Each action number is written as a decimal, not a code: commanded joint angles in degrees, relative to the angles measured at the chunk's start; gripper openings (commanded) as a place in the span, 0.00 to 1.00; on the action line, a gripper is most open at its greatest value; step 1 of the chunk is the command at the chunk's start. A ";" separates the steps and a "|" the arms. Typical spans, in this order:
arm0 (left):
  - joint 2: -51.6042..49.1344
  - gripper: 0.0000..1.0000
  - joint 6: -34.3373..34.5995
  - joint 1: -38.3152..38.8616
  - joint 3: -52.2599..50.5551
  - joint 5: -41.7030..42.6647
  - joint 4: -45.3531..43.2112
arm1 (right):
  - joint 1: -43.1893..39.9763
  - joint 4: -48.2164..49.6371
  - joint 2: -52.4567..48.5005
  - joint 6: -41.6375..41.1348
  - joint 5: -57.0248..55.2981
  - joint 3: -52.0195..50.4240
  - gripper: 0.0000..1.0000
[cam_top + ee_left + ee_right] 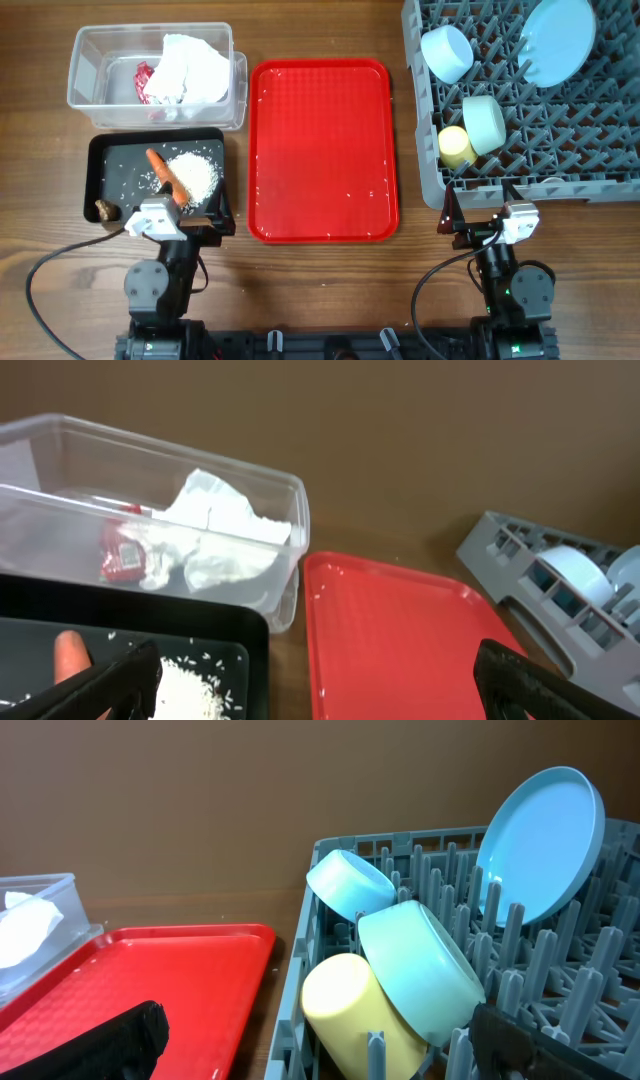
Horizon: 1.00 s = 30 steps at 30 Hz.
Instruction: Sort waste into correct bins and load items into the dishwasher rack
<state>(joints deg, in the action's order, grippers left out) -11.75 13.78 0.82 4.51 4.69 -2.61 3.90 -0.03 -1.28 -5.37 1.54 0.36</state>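
Observation:
The clear tub [90, 60] holds the red wrapper [146, 82] and the white napkin [195, 62]. The black tray [110, 165] holds the carrot [163, 172], the rice [197, 175] and the brown lump [105, 210]. The grey rack [520, 165] holds the blue plate [558, 38], the light-blue bowl [447, 52], the pale-green bowl [484, 122] and the yellow cup [457, 146]. No spoon shows. My left gripper [208, 222] is open and empty at the black tray's near right corner. My right gripper [482, 215] is open and empty at the rack's near left corner.
The flat red tray [320, 150] lies between the bins and the rack, with a few stray rice grains on it. Both arm bases and their cables sit at the table's near edge.

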 commanded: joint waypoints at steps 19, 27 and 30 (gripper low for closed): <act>11.58 1.00 -0.96 -2.56 -4.13 1.01 6.60 | -0.26 0.15 0.11 -0.76 1.14 -0.04 1.00; 11.56 1.00 -0.96 -2.56 -4.13 1.05 6.58 | -0.26 0.15 0.11 -0.79 1.14 -0.04 1.00; 11.47 1.00 -0.96 -2.54 -4.13 1.05 6.58 | -0.26 0.15 0.11 -0.79 1.14 -0.04 1.00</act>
<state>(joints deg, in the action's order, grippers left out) -0.78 13.78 -1.52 0.73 4.86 3.92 3.90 -0.01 -1.28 -5.37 1.54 0.36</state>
